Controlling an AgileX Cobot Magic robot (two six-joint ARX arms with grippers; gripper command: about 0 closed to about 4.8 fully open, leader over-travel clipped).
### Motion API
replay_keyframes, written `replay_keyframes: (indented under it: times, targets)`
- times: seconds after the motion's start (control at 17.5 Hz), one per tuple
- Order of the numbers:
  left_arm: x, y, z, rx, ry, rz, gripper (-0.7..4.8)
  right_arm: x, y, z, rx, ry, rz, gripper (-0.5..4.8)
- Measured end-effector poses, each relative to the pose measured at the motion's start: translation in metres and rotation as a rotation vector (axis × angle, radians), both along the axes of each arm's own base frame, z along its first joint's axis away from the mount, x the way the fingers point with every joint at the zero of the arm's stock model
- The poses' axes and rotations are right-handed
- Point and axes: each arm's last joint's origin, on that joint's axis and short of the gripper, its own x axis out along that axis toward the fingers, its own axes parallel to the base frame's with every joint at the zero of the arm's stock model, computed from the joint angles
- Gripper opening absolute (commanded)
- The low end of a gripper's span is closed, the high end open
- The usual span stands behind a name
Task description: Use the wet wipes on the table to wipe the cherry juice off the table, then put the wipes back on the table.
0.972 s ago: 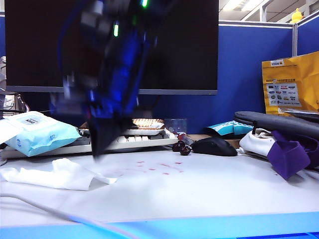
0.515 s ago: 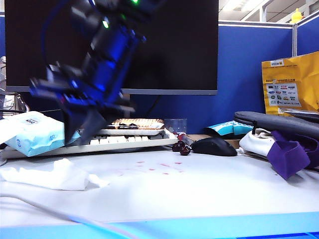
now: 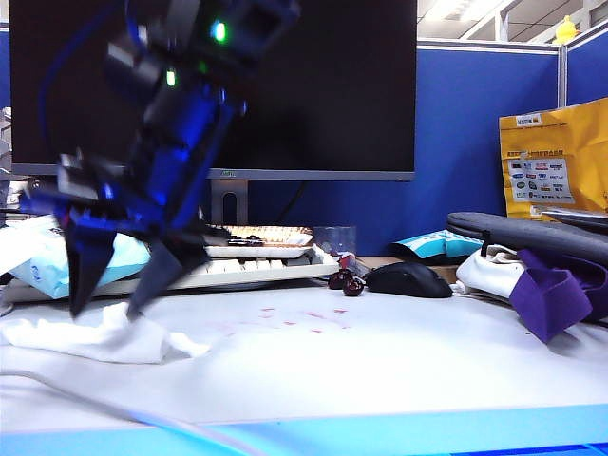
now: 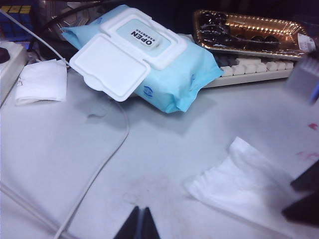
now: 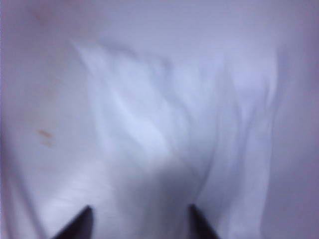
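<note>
blue partition (image 3: 475,142) behind dark monitor (image 3: 323,85)

Probably office: monitor (image 3: 313,85), keyboard (image 3: 256,269) (blue partition (image 3: 475,142)).

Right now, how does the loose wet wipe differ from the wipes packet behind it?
The wet wipe is a thin white crumpled sheet lying flat on the table; the packet is puffy, light blue, with a white lid flipped open. The wipe lies nearer the front edge, under the open right gripper; the packet sits further back beside the keyboard. Both rest on the table at the left.
</note>
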Motion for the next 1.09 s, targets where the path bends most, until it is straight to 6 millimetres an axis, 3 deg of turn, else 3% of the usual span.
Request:
replay_keyframes:
  times: [0.11,0.29,0.51,0.74,0.8,0.86,1.09]
  targets:
    - [0.000,0.000,0.000,0.000,0.000,0.000,-0.04,0.000,-0.001,-0.009,-0.033,0.027,-0.004,1.62]
    - [0.000,0.000,0.000,0.000,0.000,0.000,-0.04,-0.001,-0.001,-0.011,-0.046,0.037,-0.004,-0.03]
    - [0.000,0.000,0.000,0.000,0.000,0.000,-0.04,-0.001,-0.005,-0.013,-0.100,0.018,-0.030,-0.02]
    - [0.000,0.000,0.000,0.000,0.000,0.000,-0.04,0.010,-0.021,-0.016,-0.204,0.001,-0.092,0.01]
    - [0.000,0.000,0.000,0.000,0.000,0.000,-0.04,0.013,-0.024,-0.016,-0.206,0.002,-0.101,0.34]
    - [0.000,0.000,0.000,0.000,0.000,0.000,-0.04,0.016,-0.026,-0.015,-0.202,0.004,-0.108,1.10]
    - [0.000,0.000,0.000,0.000,0.000,0.000,-0.04,0.022,-0.023,-0.002,-0.141,0.010,-0.069,1.65]
